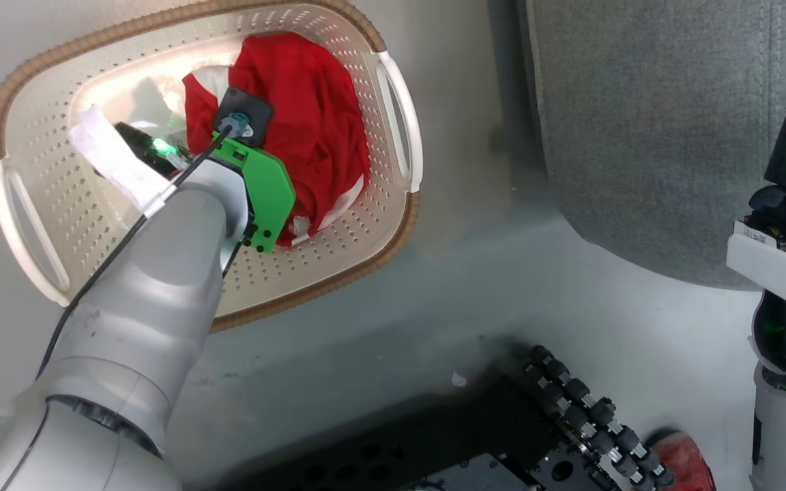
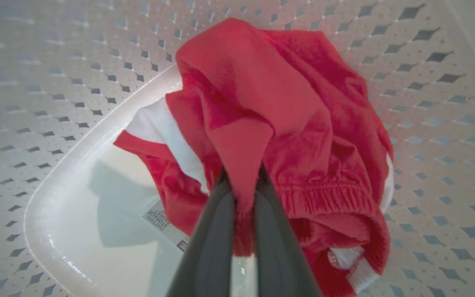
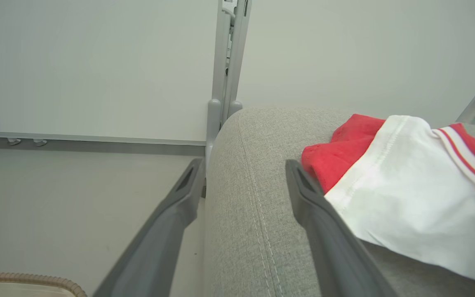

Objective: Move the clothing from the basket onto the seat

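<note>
Starting on my left, the cream perforated basket [image 1: 45,198] sits on the pale floor [image 1: 502,286], and my left arm reaches down into it. The left gripper [image 2: 241,181] is closed right down, its two dark fingers [image 2: 212,231] pinching a narrow fold of the red garment [image 2: 287,107] near their tips. The rest of that garment lies bunched on the basket's bottom, on the side nearer the seat, next to bare white plastic with a printed label [image 2: 161,220]. I judge the cloth to be light, soft and limp: it should hang long when lifted and may trail over the rim, so I would raise it well up before swinging across. A pinch on one thin fold could slip. The gathered elastic waistband [image 2: 324,198], which suggests shorts, is thicker and looks like the firmer place to hold. Further right, across a strip of floor, stands the grey upholstered seat [image 1: 652,123]. My right gripper [image 3: 243,169] hangs at its rounded corner with the jaws spread wide and nothing between them. A red-and-white garment [image 3: 406,198] lies on the cushion just beside one finger, and I cannot tell whether they touch.
</note>
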Controlling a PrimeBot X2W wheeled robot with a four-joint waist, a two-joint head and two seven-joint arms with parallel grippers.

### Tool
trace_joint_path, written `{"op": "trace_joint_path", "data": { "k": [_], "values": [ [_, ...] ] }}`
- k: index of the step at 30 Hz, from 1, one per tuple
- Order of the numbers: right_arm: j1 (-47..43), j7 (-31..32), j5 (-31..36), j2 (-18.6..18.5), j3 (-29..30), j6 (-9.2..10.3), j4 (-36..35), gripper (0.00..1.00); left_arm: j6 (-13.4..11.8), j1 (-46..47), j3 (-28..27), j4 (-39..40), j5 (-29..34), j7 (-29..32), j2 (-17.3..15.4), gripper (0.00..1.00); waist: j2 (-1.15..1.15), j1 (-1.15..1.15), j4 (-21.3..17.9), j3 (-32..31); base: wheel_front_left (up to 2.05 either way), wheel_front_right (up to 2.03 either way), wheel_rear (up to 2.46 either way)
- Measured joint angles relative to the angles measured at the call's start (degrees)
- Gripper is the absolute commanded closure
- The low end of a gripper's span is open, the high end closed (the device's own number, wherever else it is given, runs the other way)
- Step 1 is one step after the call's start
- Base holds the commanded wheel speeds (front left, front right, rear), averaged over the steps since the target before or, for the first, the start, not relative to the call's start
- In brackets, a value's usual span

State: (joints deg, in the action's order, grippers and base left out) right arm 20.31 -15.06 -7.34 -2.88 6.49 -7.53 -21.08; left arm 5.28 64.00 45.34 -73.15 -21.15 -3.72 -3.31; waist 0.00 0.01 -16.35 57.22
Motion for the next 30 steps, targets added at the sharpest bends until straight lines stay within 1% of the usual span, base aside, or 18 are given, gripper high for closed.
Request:
{"op": "trace_joint_path", "data": {
  "k": [4, 7, 10, 11, 15, 18, 22, 25, 30],
  "values": [
    [0.0, 0.0, 0.8, 0.0, -0.6, 0.00, 1.0, 0.00, 0.8, -2.4, 0.4, 0.9, -1.0, -3.2, 0.4, 1.00, 0.00, 0.00, 0.7, -2.4, 0.00, 0.00, 0.00],
    [-0.1, 0.0, 1.0, 0.1, -1.2, 0.00, 2.3, 0.00, 0.9, -5.8, 0.5, 2.8, -3.2, -6.0, 0.3, 1.00, 0.00, 0.00, 1.5, -5.0, 0.00, 0.00, 0.00],
    [-0.6, 0.0, 1.2, 0.1, -1.9, 0.00, 3.8, 0.00, 1.2, -9.6, 0.6, 4.9, -5.6, -7.6, 0.4, 1.00, 0.00, -0.01, 2.4, -8.2, 0.00, 0.00, 0.00],
    [-1.7, 0.0, 1.5, 0.1, -2.8, 0.00, 4.9, 0.00, 1.2, -12.4, 0.6, 6.2, -7.7, -8.7, 0.4, 1.00, 0.00, -0.01, 3.2, -10.7, 0.00, 0.00, 0.00],
    [-4.4, 0.0, 2.0, 0.1, -5.0, 0.00, 7.6, 0.00, 0.9, -17.2, 0.2, 9.3, -11.6, -10.2, 0.4, 1.00, 0.00, -0.01, 4.6, -16.0, 0.00, 0.00, 0.00],
    [-7.0, 0.0, 2.0, 0.1, -6.4, 0.00, 9.6, 0.00, 0.2, -20.3, 0.1, 12.0, -14.1, -11.0, 0.4, 1.00, 0.00, -0.01, 5.8, -20.2, 0.00, 0.00, 0.00],
    [-10.9, 0.0, 1.7, 0.1, -7.9, 0.00, 12.9, 0.00, -1.6, -24.0, -1.0, 16.5, -15.7, -11.2, 0.4, 1.00, 0.00, -0.01, 7.2, -26.2, 0.00, 0.00, 0.00],
    [-13.8, 0.0, 1.5, 0.1, -9.1, 0.00, 15.3, 0.00, -3.3, -26.7, -3.6, 21.4, -15.2, -11.3, 0.4, 1.00, 0.00, -0.01, 8.1, -30.9, 0.00, 0.00, 0.00],
    [-17.6, 0.0, 1.4, 0.1, -11.4, 0.00, 18.1, 0.00, -4.9, -33.3, -7.9, 28.6, -12.9, -11.3, -0.5, 1.00, 0.00, -0.01, 9.3, -38.6, 0.00, 0.00, 0.00]
  ]
}}
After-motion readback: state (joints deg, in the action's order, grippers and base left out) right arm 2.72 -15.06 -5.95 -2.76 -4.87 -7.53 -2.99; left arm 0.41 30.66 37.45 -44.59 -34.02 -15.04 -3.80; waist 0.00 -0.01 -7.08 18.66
